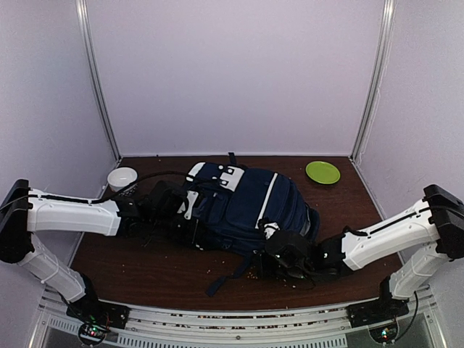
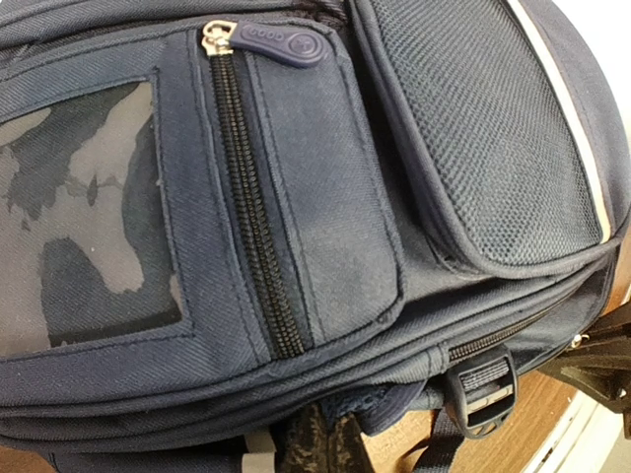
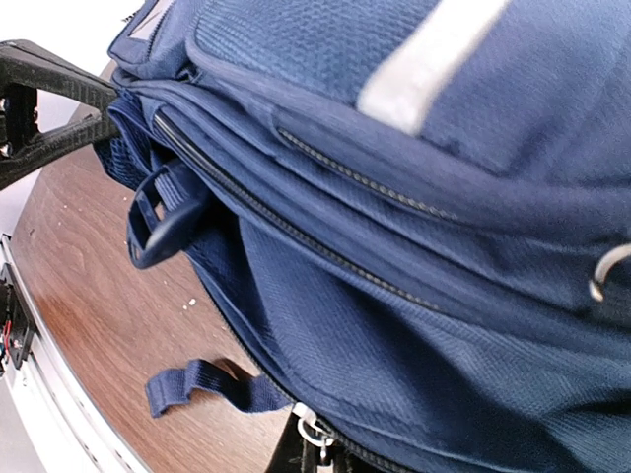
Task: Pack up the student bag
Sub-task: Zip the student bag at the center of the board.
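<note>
Brown desk (image 1: 167, 272). Bag (image 1: 246, 206) lies flat mid-desk. Left hand (image 1: 170, 210) at bag's left end, right hand (image 1: 286, 257) at bag's near-right corner, both fully closed; grip on fabric unclear. Risk: uneven pull drags bag, loose strap (image 1: 226, 278) snags right hand, bowl (image 1: 122, 178) beside bag tips.

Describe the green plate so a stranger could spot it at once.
Find the navy backpack on the table. Past its right end, in the far right corner, sits the plate. It is flat and lime green; the bowl at far left is white.
</note>
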`<state>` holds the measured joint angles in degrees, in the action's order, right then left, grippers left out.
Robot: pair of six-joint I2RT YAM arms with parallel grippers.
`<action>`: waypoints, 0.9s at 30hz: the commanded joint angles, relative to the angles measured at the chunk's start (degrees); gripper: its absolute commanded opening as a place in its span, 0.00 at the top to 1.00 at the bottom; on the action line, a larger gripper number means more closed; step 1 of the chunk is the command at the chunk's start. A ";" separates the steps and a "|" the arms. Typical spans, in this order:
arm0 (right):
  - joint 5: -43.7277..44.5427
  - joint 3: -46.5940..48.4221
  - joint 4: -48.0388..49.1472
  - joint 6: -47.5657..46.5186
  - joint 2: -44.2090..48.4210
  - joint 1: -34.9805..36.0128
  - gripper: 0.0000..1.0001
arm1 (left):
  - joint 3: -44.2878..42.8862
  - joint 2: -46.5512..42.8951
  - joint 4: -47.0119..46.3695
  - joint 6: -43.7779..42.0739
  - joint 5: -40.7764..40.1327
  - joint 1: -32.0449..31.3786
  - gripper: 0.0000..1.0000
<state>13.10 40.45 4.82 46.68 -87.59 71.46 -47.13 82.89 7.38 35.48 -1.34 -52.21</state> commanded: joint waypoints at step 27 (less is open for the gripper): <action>-1.06 -8.76 2.91 0.93 6.86 -0.53 0.77 | -2.05 4.05 -3.31 -1.71 -2.44 0.17 1.00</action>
<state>12.23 33.30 3.40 46.85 -80.29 71.20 -46.96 85.97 6.09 34.98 -0.16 -52.03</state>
